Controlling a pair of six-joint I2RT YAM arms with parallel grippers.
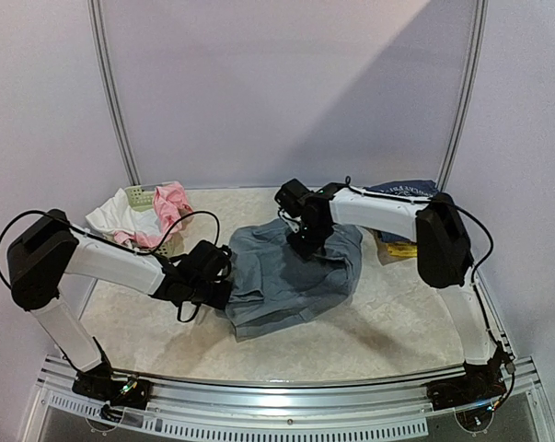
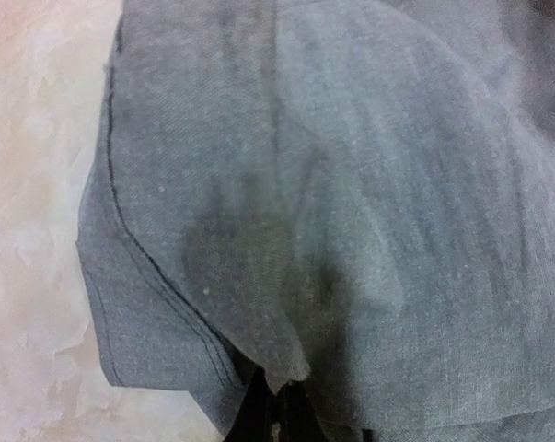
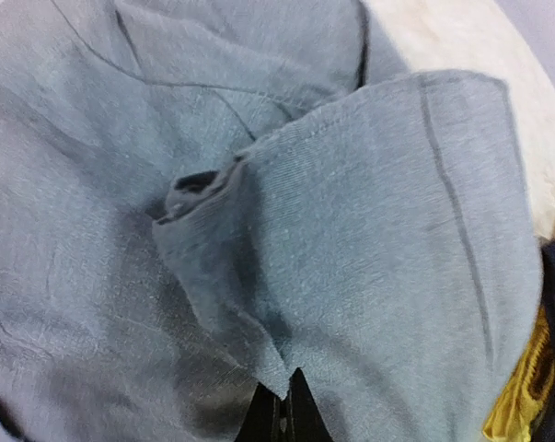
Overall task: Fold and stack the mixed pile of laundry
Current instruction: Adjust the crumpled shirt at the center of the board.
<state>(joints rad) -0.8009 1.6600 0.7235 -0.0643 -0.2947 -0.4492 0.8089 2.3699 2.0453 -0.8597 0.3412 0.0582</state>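
The grey shirt is seen lying crumpled in the middle of the table [image 1: 397,322], between the two arms. The left gripper [image 1: 224,287] is set at the garment's left edge. In the left wrist view its jaws are found clenched on a hemmed fold of the grey cloth, with pale marbled table surface shown beside it. The right gripper [image 1: 305,247] is placed in from the far edge of the shirt, and in the right wrist view its jaws are likewise pinched together on a stitched corner of the same fabric. At the far left a pale-green basket [image 1: 141,195] is seen, with a pink piece [image 1: 171,204] and a white piece [image 1: 116,217] draped over and beside it, well apart from the shirt. At the far right a navy printed tee [image 1: 408,189] is partly hidden behind the right arm. A yellow item [image 1: 398,250] is seen just beside it; what it is cannot be told.
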